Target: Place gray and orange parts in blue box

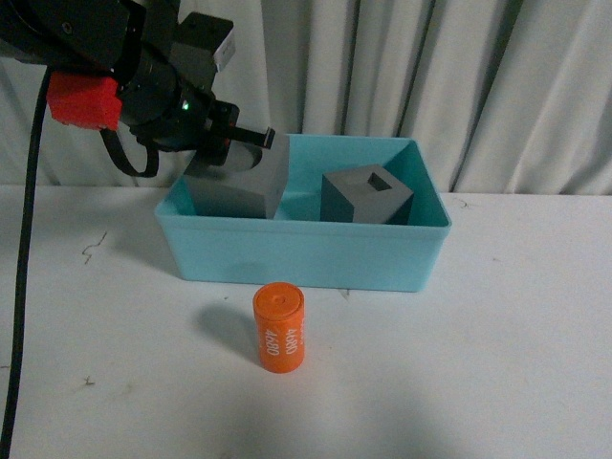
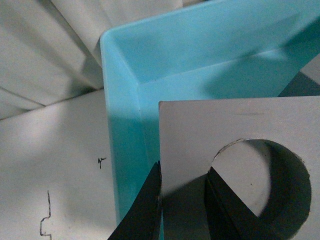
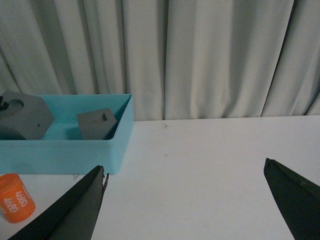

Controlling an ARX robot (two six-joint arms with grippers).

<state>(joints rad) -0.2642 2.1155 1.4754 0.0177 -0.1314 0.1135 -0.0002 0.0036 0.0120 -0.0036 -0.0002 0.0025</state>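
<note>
Box point(image 1: 306, 251) sits on the white worktop point(image 1: 516, 344), with a curtain behind it.

Square-hole cube point(image 1: 365, 196): inside the box, right of its middle, resting on the floor with the recess facing up. Counted as done.

Round-hole cube point(image 1: 239, 182): inside the box outline at its left rear corner, and tilted. The left pincer point(image 1: 251, 143) is pinching it. The left wrist view shows one finger point(image 2: 142, 205) against the cube's outer face and the other down in the round recess, so the cube wall is clamped between them. The box's front wall hides the cube's underside, so I cannot tell whether it touches the box floor or hangs just above it. This part is over its target but not let go.

Cylinder point(image 1: 279, 328): outside the box, on the worktop just in front of the front wall, near the wall's middle. It stands upright with white numerals on its side, and nothing is touching it.

Right pincer point(image 3: 185, 200): spread wide and holding nothing. It is high over the worktop, off to the box's right and facing it. It is not seen in the front view.

Progress, as judged:
- One part is placed.
- The second is about to be released.
- The cylinder is left to do. It lies close to the box, and the free right pincer looks well placed to take it.
</note>
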